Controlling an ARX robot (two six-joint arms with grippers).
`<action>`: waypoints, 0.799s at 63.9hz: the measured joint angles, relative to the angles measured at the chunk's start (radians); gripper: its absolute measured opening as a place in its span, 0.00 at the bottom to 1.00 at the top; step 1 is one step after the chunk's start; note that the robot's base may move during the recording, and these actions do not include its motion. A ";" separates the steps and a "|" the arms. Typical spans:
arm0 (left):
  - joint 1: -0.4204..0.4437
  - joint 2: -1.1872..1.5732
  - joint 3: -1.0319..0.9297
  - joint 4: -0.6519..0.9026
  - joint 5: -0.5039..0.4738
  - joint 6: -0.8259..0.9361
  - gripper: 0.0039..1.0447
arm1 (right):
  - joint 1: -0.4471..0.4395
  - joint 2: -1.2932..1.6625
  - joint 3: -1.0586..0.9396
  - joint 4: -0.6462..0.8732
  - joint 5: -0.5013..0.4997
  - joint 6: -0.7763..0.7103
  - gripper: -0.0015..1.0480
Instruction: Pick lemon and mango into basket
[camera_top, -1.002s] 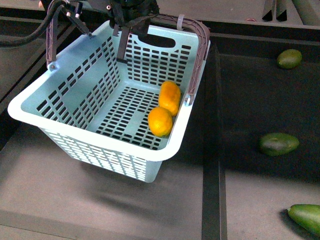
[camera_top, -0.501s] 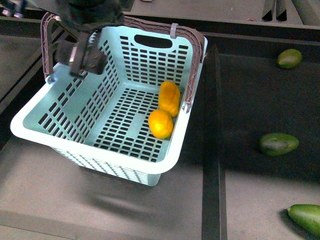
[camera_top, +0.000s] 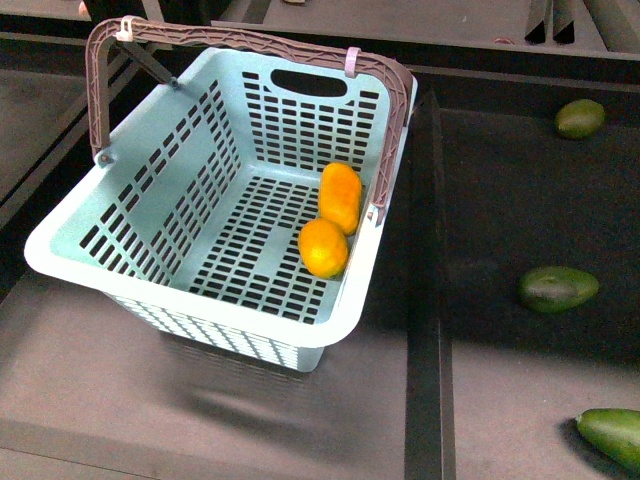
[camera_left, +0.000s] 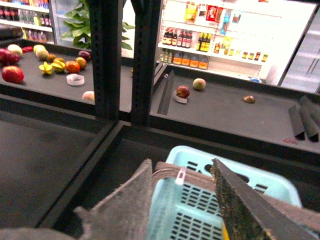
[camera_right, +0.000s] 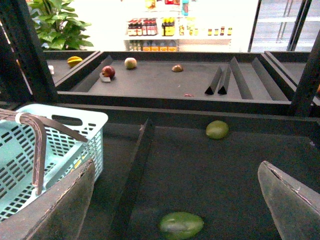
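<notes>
The light teal basket (camera_top: 62, 262) sits at the left centre of the front view with its brown handles (camera_top: 250, 42) raised. Inside, against its right wall, lie the rounded lemon (camera_top: 323, 247) and, just behind it, the longer mango (camera_top: 341, 196). Neither arm shows in the front view. In the left wrist view my left gripper (camera_left: 181, 162) hangs open above the basket (camera_left: 260, 177) and its handle (camera_left: 165, 171), holding nothing. In the right wrist view my right gripper (camera_right: 176, 165) stands open and empty over the dark shelf, with the basket (camera_right: 75, 120) off to one side.
Three green avocados (camera_top: 579, 118) (camera_top: 557, 288) (camera_top: 612, 435) lie on the dark shelf right of the basket, beyond a raised divider (camera_top: 425, 300). One avocado (camera_right: 181, 225) lies between the right gripper's fingers, lower down. Shelf posts (camera_left: 107, 60) stand behind the basket.
The arm that hung over the basket's far left side has drawn back out of the front view. The basket has settled slightly; both fruits stay inside.
</notes>
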 joint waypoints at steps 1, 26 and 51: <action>0.008 -0.013 -0.016 0.000 0.010 0.013 0.22 | 0.000 0.000 0.000 0.000 0.000 0.000 0.92; 0.140 -0.313 -0.230 -0.092 0.139 0.074 0.03 | 0.000 0.000 0.000 0.000 0.000 0.000 0.92; 0.256 -0.583 -0.335 -0.251 0.253 0.078 0.03 | 0.000 0.000 0.000 0.000 0.000 0.000 0.92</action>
